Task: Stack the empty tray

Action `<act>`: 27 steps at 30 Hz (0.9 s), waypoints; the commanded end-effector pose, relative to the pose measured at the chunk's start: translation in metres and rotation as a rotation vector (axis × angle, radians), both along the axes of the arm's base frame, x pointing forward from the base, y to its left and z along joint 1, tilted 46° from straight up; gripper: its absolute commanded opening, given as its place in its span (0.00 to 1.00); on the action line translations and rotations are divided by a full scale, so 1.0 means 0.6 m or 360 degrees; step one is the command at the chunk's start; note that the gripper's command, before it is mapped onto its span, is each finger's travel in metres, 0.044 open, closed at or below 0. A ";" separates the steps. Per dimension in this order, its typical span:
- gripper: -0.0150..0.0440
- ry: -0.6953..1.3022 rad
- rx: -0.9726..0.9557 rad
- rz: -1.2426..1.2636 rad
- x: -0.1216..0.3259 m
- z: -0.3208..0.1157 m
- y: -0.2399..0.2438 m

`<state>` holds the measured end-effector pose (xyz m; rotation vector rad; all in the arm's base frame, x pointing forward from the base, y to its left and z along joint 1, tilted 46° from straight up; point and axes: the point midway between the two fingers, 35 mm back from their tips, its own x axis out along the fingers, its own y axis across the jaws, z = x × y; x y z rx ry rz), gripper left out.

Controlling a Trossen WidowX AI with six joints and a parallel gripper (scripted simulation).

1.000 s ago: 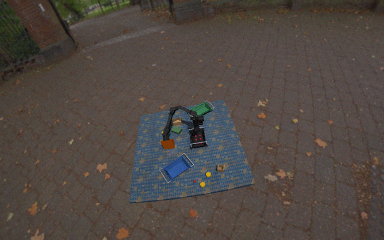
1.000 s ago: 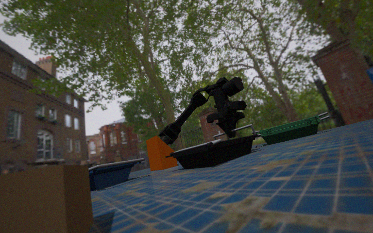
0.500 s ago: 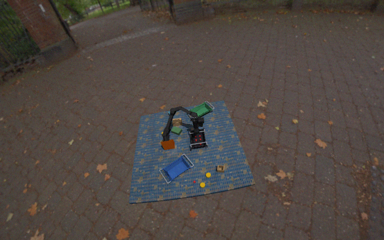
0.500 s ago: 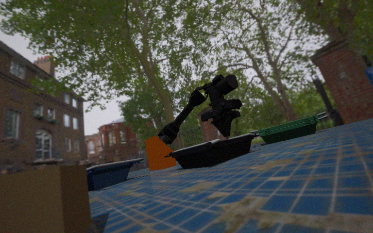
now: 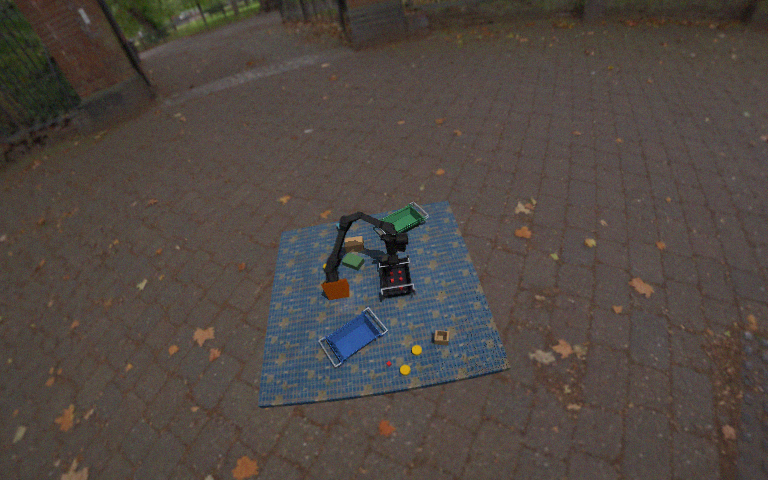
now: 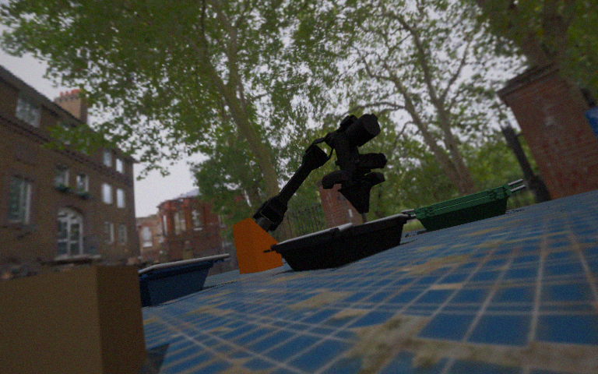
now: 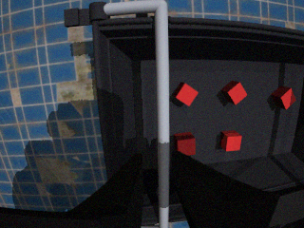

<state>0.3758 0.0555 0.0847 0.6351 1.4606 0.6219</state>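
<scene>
The loaded black tray (image 5: 383, 280) (image 6: 348, 246) (image 7: 102, 71) stands on the blue mat with several red blocks (image 5: 400, 278) (image 7: 186, 94) inside. Its near bar (image 5: 398, 289) lies across the top, inside the near end. Its far bar (image 5: 402, 262) (image 7: 162, 95) reaches inward over the load, inside the end rim; whether it rests down is unclear. My gripper (image 5: 393, 260) (image 6: 364, 213) (image 7: 156, 160) stands partly open at that bar, fingers on both sides with small gaps. An empty blue tray (image 5: 353, 336) and an empty green tray (image 5: 403, 219) (image 6: 462, 209) have their bars out.
An orange block (image 5: 335, 289) (image 6: 255, 248) is at the arm's base. A green block (image 5: 352, 260) and a tan box (image 5: 353, 243) lie behind it. A small open wooden box (image 5: 441, 337), two yellow discs (image 5: 416, 350) (image 5: 404, 369) and a red cube (image 5: 389, 363) are near the front.
</scene>
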 end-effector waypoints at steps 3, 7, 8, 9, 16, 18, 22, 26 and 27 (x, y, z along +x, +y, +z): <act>0.39 0.0008 0.0001 -0.0004 -0.001 -0.002 0.000; 0.39 0.0008 0.0001 -0.0004 -0.001 -0.002 0.000; 0.39 0.0008 0.0001 -0.0004 -0.001 -0.002 0.000; 0.39 0.0008 0.0001 -0.0004 -0.001 -0.002 0.000; 0.25 0.0008 0.0001 -0.0004 -0.001 -0.002 0.000; 0.25 0.0008 0.0001 -0.0004 -0.001 -0.002 0.000; 0.25 0.0008 0.0001 -0.0004 -0.001 -0.002 0.000; 0.25 0.0001 0.0000 0.0000 0.000 0.000 0.000; 0.25 0.0001 0.0000 0.0000 0.000 0.000 0.000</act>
